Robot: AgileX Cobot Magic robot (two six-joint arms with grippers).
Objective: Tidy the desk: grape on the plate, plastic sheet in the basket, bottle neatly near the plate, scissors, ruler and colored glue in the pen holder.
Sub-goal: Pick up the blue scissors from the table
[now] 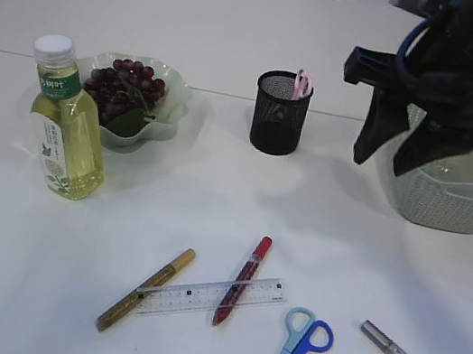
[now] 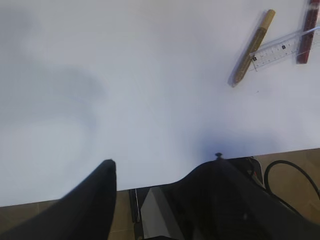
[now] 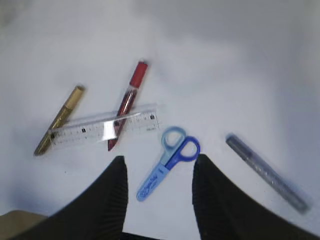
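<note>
My right gripper (image 3: pixel 157 195) hangs above the desk with its two black fingers (image 3: pixel 107 200) apart and nothing between them. Just ahead of the gap lie the blue-handled scissors (image 3: pixel 167 162) in their pale blue sheath. Further out to the left, the clear plastic ruler (image 3: pixel 102 129) rests across the red glitter glue pen (image 3: pixel 126 105), with the gold glitter glue pen (image 3: pixel 59 120) at its far end. The silver glitter glue pen (image 3: pixel 265 172) lies off to the right.

My left gripper (image 2: pixel 150 195) waits high over the desk's near edge, fingers apart and empty, the gold pen and ruler well ahead to the right.

By my reckoning a good part is done: the dark grapes (image 1: pixel 124 88) sit in the pale green scalloped plate (image 1: pixel 170 110), and the clear bottle of yellow liquid (image 1: pixel 65 133) stands upright touching it. The grey-green woven basket (image 1: pixel 457 198) sits behind my right arm; I cannot see a plastic sheet in it. The black mesh pen holder (image 1: pixel 279 116) shows only something pink at its rim. Scissors, ruler and all three glue pens are left.
</note>
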